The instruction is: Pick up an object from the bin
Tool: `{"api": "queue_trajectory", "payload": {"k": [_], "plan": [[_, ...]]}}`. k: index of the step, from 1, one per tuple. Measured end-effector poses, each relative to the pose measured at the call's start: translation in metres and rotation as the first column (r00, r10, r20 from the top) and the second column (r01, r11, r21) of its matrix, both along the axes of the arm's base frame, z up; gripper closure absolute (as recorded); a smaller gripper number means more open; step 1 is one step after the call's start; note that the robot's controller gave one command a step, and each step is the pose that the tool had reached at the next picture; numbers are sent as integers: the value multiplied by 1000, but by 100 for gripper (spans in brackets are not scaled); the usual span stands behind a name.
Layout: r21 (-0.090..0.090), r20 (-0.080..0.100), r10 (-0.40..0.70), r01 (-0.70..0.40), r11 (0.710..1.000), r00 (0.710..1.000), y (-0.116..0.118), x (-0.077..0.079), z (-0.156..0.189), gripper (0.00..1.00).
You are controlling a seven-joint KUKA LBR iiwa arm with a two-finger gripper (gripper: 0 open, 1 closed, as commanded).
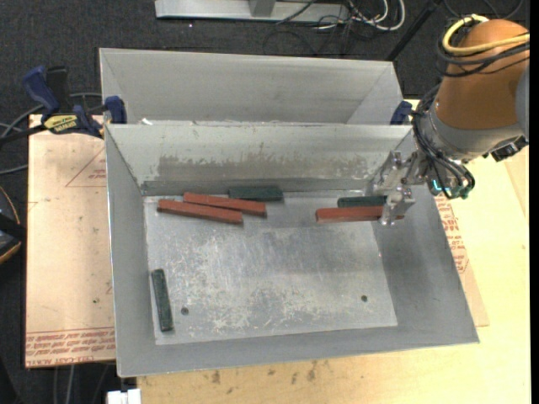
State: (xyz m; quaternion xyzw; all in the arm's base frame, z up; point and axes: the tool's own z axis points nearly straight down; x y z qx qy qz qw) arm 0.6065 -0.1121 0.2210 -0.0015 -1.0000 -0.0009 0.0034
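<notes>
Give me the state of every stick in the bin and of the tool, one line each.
Left red-brown stick: flat near the back wall.
Second red-brown stick: flat, close behind it.
Back green stick: flat at the back wall's foot.
Right red-brown stick: flat, right end at the tool.
Right green stick: flat, just behind it.
Front-left green stick: flat, alone.
Tool: low at the bin's back right.

At 2 o'clock the gripper point(394, 200) hides the right ends of a red bar point(347, 215) and a green bar point(360, 201); the picture's edge cuts the arm point(484, 82).
</notes>
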Motion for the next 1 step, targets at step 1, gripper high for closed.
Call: {"api": "queue_trajectory", "payload": {"k": [1], "plan": [[-1, 8, 4, -4, 1000, 1000, 1, 2, 5, 100]]}}
